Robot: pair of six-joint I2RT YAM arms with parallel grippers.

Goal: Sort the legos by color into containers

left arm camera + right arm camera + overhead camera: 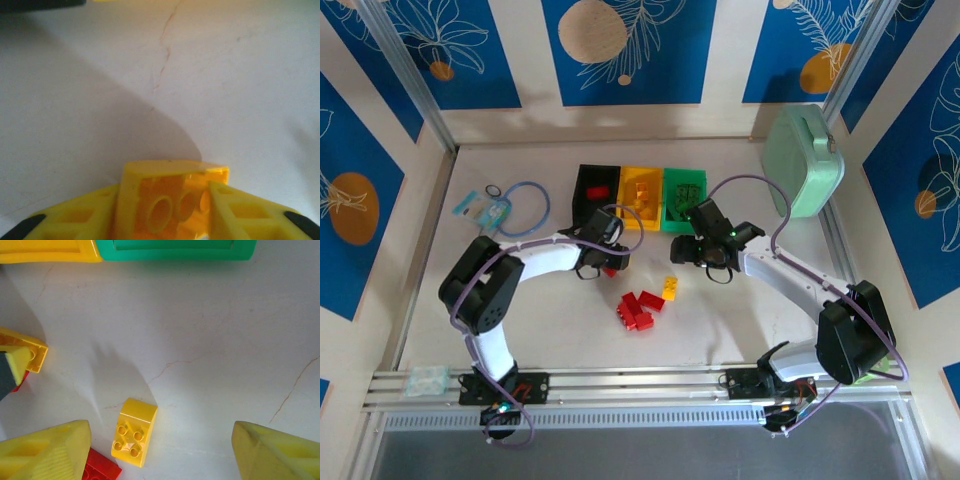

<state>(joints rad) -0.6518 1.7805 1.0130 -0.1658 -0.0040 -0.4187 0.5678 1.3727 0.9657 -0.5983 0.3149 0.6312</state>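
Now, top view: the left gripper [608, 262] sits left of centre frame, just below the black bin [582, 200]. Its wrist camera settles what it's got: both yellow fingers [75, 220] pressed in on the held yellow brick [170, 200], hollow underside facing the lens, bottom centre of that frame, pale table [225, 75] behind.

Over to the right gripper [692, 256], centre frame, just below the green bin [684, 222]. Its fingers [50, 450] are spread wide in the bottom corners of the wrist view, nothing pinched. Between them, nearer the left one, lies the loose yellow brick [133, 438], studs up, flat on the table. A red brick [100, 470] pokes out beside that left finger.

Up top in the overhead frame, three bins side by side: black, yellow bin [640, 212], green. One red piece [597, 191] lies in the black one. Below centre, the red bricks [638, 308] huddle together, the loose yellow one just to their upper right. The mint case [803, 160] stands upper right.
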